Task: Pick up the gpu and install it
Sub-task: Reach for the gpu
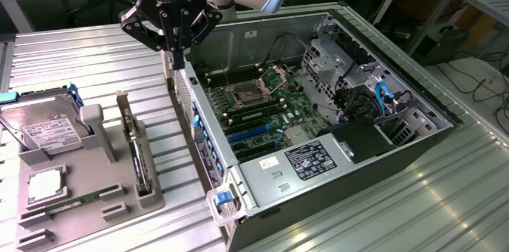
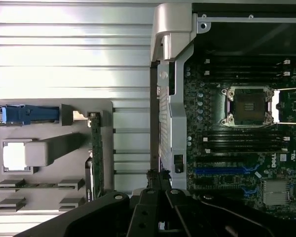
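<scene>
The gripper (image 1: 176, 63), closed on nothing, is hovering just above the computer case's (image 1: 182, 92) wall edge, risking striking it, while the gpu (image 1: 131, 139) is standing upright along the holder's (image 1: 95, 170) case-side edge.

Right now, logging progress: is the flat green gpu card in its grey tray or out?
In: the gpu stands edge-on in the grey tray.

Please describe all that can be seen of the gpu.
The gpu stands on edge in a slot of the grey holder, a thin dark slab with a green board and a pale metal bracket at one end. Only the holder touches it; the gripper hangs apart, above the case wall.
</scene>
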`<action>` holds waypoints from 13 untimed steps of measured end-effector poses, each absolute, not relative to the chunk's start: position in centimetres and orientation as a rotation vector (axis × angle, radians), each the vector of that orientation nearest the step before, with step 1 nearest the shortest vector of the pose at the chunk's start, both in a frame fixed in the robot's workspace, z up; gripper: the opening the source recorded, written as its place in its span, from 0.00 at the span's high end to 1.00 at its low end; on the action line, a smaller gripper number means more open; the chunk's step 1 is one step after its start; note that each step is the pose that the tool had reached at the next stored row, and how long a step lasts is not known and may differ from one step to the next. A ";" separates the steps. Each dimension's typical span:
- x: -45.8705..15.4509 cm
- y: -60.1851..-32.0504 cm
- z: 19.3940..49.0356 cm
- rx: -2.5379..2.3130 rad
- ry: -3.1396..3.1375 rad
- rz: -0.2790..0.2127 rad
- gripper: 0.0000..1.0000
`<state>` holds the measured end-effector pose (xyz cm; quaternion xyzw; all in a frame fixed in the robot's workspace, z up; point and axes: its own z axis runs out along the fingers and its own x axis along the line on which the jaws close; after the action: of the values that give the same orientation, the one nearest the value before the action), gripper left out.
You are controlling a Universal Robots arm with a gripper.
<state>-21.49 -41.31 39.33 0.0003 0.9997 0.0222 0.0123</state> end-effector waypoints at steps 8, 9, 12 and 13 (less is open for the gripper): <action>-22.0 -41.4 39.3 0.001 3.116 0.069 0.89; -22.0 -41.5 39.3 0.001 3.116 0.069 0.89; -22.2 -41.5 39.3 0.001 3.116 0.069 0.89; -22.2 -41.5 39.3 0.001 3.116 0.069 0.89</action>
<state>-22.25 -41.53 39.33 0.0004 0.9997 0.0222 0.0123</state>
